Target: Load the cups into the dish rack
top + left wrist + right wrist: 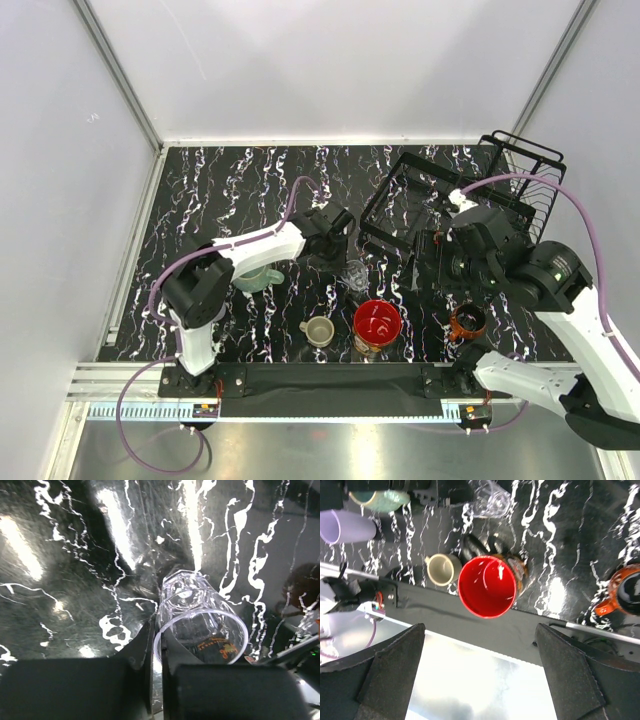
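Note:
My left gripper (157, 645) is shut on the rim of the clear glass (200, 615), with one finger inside and one outside; the glass tilts over the table. In the top view the left gripper (347, 258) meets the glass (355, 272) left of the black wire dish rack (385, 195). My right gripper (480, 680) is open wide and empty, high above the red-inside dark mug (487, 587). The beige mug (441, 569), orange mug (625, 592), teal-green mug (377, 500) and lavender tumbler (345, 527) stand on the table.
The right gripper (440, 262) hovers by the rack's near side. The red-inside mug (377, 322), beige mug (319, 331) and orange mug (467, 322) line the near edge. The teal-green mug (258, 278) sits under the left arm. White walls enclose the table.

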Robot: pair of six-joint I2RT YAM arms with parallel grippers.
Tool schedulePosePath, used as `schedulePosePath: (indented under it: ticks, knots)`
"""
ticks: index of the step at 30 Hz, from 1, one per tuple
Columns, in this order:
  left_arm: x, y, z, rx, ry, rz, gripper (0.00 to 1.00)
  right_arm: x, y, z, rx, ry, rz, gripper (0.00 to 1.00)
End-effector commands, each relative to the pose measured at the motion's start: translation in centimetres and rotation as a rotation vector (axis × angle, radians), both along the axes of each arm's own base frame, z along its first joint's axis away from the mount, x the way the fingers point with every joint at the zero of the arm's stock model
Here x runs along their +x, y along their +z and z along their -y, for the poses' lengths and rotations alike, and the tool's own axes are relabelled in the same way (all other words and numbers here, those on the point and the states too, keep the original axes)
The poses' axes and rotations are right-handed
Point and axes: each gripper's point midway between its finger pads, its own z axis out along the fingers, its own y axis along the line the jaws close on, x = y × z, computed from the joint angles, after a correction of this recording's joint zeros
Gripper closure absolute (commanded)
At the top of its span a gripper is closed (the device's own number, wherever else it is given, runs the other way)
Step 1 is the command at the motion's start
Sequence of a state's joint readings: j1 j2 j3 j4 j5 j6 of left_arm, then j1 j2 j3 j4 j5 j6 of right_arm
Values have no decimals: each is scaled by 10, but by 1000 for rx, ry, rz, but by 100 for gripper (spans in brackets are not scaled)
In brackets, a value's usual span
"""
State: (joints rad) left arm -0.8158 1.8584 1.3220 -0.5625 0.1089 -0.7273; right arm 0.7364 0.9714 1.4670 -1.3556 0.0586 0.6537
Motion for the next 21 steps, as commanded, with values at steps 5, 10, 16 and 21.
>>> schedulePosePath:
  ticks: [5,10,16,21]
  knots:
    - [-2,101,22,-262,-77,102,100,-9,17,-34,165,120,-9,0]
    - [-17,198,24,-559,-135,176,100,-14,69,-59,391,219,117,0]
    - [-54,300,13,-1007,-118,270,100,-9,122,-72,632,194,249,0]
    - [-71,345,-20,-1180,-58,457,100,-7,163,-85,879,151,238,0]
